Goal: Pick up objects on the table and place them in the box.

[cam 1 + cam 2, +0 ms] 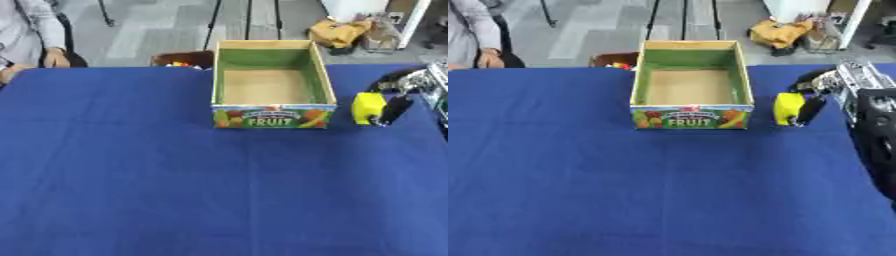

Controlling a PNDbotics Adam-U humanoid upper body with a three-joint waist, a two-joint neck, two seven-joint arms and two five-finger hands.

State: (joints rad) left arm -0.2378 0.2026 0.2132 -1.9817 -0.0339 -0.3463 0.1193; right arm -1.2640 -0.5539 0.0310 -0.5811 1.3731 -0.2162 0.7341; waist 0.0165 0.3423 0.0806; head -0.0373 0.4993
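Note:
An open cardboard box (273,121) with a green inside and a "FRUIT" print on its front wall stands at the far middle of the blue table; nothing shows inside it. Just right of the box, my right hand (391,106) comes in from the right edge with its black fingers open close by a yellow block (367,107), which is about level with the box's front wall. Whether the block touches the cloth I cannot tell. My left hand shows in neither view.
The blue cloth (175,190) covers the whole table. Behind the box's far left corner sits a dark container (182,59) with red and yellow things in it. A person sits beyond the far left corner. My right forearm (877,130) lies along the right edge.

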